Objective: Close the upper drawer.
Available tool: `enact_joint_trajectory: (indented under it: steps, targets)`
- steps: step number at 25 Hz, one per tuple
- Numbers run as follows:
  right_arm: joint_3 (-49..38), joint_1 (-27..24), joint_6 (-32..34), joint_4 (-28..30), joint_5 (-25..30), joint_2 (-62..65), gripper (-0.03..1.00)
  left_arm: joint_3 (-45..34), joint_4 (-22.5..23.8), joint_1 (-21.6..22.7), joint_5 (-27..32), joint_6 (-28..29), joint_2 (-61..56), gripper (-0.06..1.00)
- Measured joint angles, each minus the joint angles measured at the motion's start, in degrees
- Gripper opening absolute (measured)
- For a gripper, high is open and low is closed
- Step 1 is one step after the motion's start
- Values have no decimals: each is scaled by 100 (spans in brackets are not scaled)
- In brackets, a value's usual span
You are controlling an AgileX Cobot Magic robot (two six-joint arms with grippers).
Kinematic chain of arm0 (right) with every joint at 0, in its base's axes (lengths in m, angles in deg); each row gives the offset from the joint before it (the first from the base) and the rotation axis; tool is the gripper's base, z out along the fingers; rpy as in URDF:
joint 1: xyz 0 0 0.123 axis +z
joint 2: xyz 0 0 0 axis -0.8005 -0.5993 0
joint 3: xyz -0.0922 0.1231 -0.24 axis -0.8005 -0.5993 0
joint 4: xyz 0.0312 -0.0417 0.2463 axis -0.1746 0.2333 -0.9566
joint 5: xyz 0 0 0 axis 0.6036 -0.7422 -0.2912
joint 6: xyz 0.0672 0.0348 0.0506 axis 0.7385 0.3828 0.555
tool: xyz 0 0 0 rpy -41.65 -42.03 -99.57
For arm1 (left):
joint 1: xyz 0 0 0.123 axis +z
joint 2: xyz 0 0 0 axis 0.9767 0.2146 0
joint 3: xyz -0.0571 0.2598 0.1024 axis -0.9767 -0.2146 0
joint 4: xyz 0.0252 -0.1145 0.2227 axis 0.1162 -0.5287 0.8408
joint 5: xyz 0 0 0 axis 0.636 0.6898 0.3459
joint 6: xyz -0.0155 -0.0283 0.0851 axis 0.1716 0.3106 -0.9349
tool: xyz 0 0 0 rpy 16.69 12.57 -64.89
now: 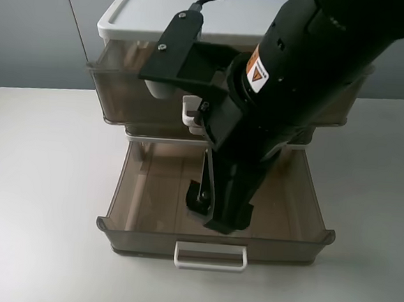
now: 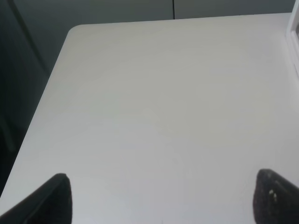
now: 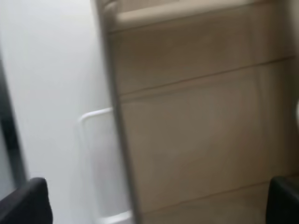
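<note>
We see the bottom drawer pulled far out to the front and wide open. It is brown see-through plastic with tall walls, and it lies flat. Its wide white handle is on the front.

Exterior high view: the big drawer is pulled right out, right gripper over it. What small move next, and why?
Probably draw the right gripper out past the white handle and lower it there. It hovers open over the inside of the bottom drawer, behind its front wall, so it cannot push the drawer shut from here.
</note>
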Motion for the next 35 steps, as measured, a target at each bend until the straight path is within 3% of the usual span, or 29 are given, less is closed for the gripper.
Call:
enact_joint_trajectory:
  steps: [9,15,17,21,24,27,35]
  targets:
    - [0,-694,-10,540,-1019,-92,70,0,0,0,0,0,0,74]
    - [0,-773,-19,325,-1091,-129,70,0,0,0,0,0,0,74]
    - [68,-748,-3,30,-845,-55,70,0,0,0,0,0,0,74]
    - [418,-559,134,-1188,332,470,70,0,0,0,0,0,0,74]
    - [507,-694,557,-1293,1132,1002,70,0,0,0,0,0,0,74]
    - [516,-1332,927,-778,1591,1522,70,0,0,0,0,0,0,74]
    - [428,-4064,1497,860,1664,2994,70,0,0,0,0,0,0,74]
